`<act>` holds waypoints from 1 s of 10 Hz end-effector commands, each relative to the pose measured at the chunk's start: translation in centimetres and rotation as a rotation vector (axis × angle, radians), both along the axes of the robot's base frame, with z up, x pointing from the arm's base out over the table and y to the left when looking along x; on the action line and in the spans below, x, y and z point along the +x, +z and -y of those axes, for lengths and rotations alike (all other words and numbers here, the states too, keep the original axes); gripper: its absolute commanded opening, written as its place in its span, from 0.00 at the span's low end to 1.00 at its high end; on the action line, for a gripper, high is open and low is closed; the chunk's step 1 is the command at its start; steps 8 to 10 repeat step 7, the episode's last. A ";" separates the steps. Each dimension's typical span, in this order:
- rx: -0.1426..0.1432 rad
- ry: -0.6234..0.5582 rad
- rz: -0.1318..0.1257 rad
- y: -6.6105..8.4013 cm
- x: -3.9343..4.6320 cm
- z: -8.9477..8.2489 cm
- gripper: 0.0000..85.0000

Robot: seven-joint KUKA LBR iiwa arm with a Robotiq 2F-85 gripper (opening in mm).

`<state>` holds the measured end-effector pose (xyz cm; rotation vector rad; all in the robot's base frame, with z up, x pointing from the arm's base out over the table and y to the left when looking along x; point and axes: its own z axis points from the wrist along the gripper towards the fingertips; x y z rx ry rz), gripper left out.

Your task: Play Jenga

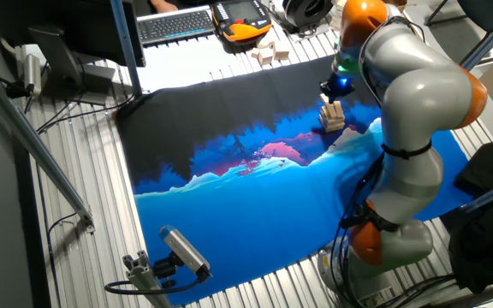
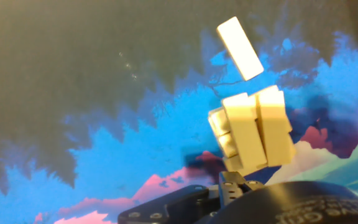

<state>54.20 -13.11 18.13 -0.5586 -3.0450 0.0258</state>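
Note:
The Jenga tower [image 1: 333,116] is a short stack of pale wooden blocks on the dark and blue printed mat [image 1: 255,205], at the mat's far right. In the hand view the tower [image 2: 253,132] stands close below the camera, with crosswise layers showing. One loose block [image 2: 240,48] lies flat on the mat just beyond it. My gripper [image 1: 329,91] hangs directly above the tower, under the blue-lit wrist. Its fingers are visible in the fixed view. In the hand view only a black part of the hand [image 2: 229,190] shows at the bottom edge.
Several spare wooden blocks [image 1: 269,53] lie behind the mat. A keyboard [image 1: 176,24] and an orange pendant [image 1: 242,19] sit at the back. A mounted camera [image 1: 182,252] stands at the mat's front left. A black bag [image 1: 490,175] is at the right. My arm's base [image 1: 392,244] stands front right.

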 end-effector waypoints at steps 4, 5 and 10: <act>-0.036 0.031 0.035 -1.0 -1.18 -1.5 0.00; -0.031 0.047 0.040 -0.9 -1.22 -1.5 0.00; -0.031 0.048 0.044 -0.9 -1.24 -1.5 0.00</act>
